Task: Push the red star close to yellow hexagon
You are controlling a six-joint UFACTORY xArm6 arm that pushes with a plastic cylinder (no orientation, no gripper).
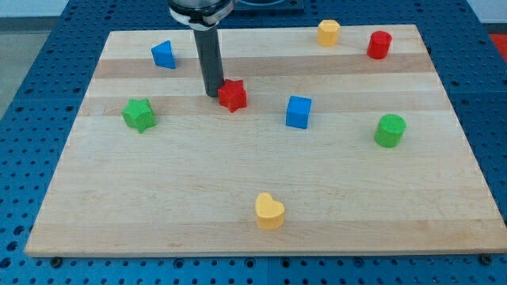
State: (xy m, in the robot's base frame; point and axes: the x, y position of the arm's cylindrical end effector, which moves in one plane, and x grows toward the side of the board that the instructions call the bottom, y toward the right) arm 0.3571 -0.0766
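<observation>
The red star lies on the wooden board left of centre, in the upper half. The yellow hexagon sits near the view's top edge, right of centre, far up and to the right of the star. My tip rests on the board right against the star's left side, touching or nearly touching it. The dark rod rises straight up from there to the view's top.
A blue block lies up-left of the tip, a green star at the left, a blue cube right of the red star. A red cylinder sits beside the hexagon, a green cylinder at the right, a yellow heart near the bottom.
</observation>
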